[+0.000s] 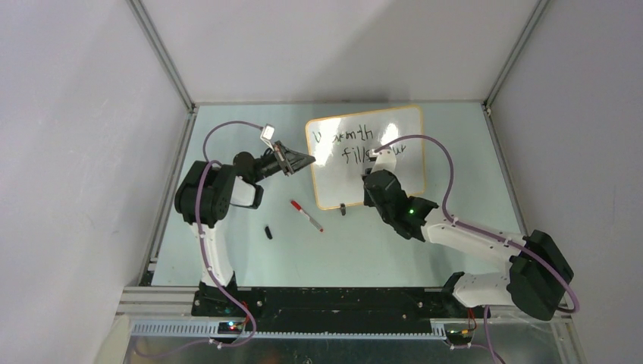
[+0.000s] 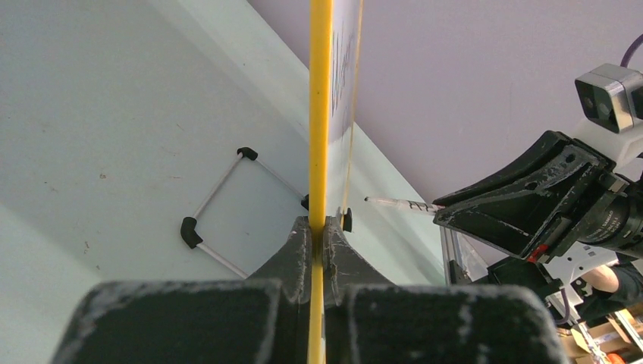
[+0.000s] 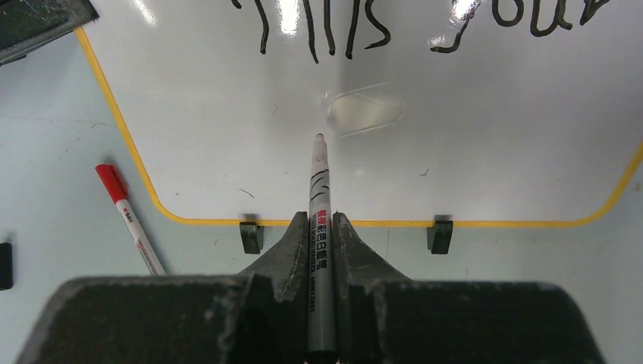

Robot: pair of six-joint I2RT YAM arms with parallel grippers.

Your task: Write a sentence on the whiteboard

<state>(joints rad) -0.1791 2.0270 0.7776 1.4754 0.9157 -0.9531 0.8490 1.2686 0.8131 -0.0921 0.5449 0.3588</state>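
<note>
Black marker (image 3: 319, 199) sits clamped in the right gripper (image 3: 319, 221), its tip just ahead over bare whiteboard (image 3: 485, 152), below the second line of the sentence (image 1: 346, 137). The left gripper (image 2: 317, 227) pinches the board's edge between its fingers, steadying it. The last word looks due, so the next move calls for light tip pressure and short strokes.

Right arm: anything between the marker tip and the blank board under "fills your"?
Nothing visible. The marker in the right gripper points at bare whiteboard below the sentence. The left gripper clamps the board's left edge, away from that patch; the red-capped pen lies off the board.
</note>
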